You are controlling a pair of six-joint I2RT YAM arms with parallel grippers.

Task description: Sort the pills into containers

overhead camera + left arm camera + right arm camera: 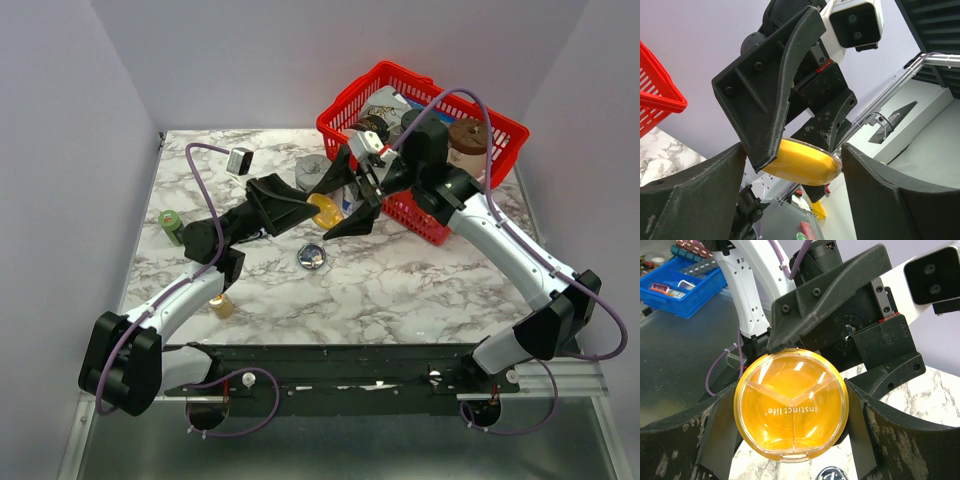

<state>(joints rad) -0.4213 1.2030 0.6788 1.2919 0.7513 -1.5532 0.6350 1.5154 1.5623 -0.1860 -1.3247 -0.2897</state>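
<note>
The translucent orange dish has a clear lid and is held on edge in the air above the table's middle. In the right wrist view the orange dish shows three compartments, and my right gripper is shut on its two sides. My left gripper is open with its fingers on either side of the dish. One left finger touches the dish's top rim. The silvery dish lies on the marble just in front; its rim also shows in the right wrist view. No loose pills show.
A red wire basket full of items stands at the back right, close behind the right arm. A grey squat cylinder sits behind the grippers. A green bottle and an amber bottle stand at the left.
</note>
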